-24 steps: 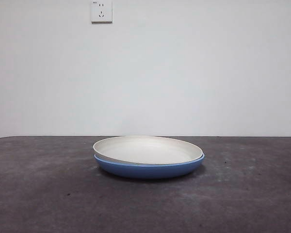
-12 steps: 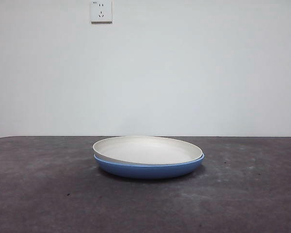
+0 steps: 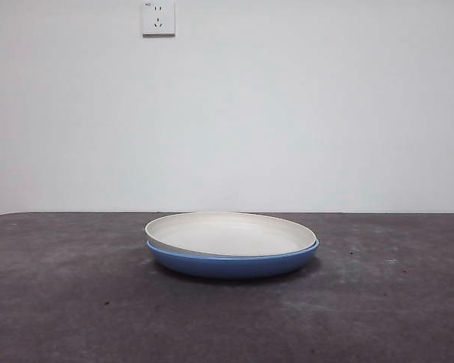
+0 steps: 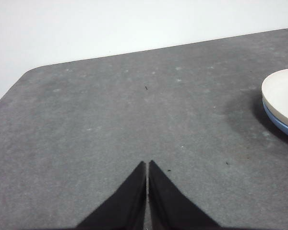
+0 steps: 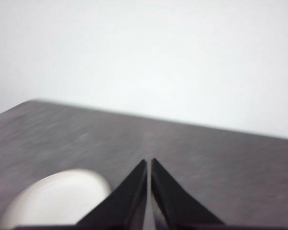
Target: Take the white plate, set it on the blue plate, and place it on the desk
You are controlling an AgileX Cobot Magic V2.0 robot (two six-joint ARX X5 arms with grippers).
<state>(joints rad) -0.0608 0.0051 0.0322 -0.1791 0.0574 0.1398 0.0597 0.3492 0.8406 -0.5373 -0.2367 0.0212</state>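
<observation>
The white plate (image 3: 231,234) lies in the blue plate (image 3: 233,264), slightly tilted, in the middle of the desk (image 3: 60,302). Both plates also show at the edge of the left wrist view, the white plate (image 4: 283,96) over the blue plate (image 4: 281,125). My left gripper (image 4: 147,163) is shut and empty above bare desk, well apart from the plates. My right gripper (image 5: 149,161) is shut and empty above the desk, with the white plate (image 5: 53,199) below it to one side, blurred. Neither gripper shows in the front view.
A white wall with a power socket (image 3: 158,17) stands behind the desk. The desk's rounded corner (image 4: 24,79) and far edge show in the left wrist view.
</observation>
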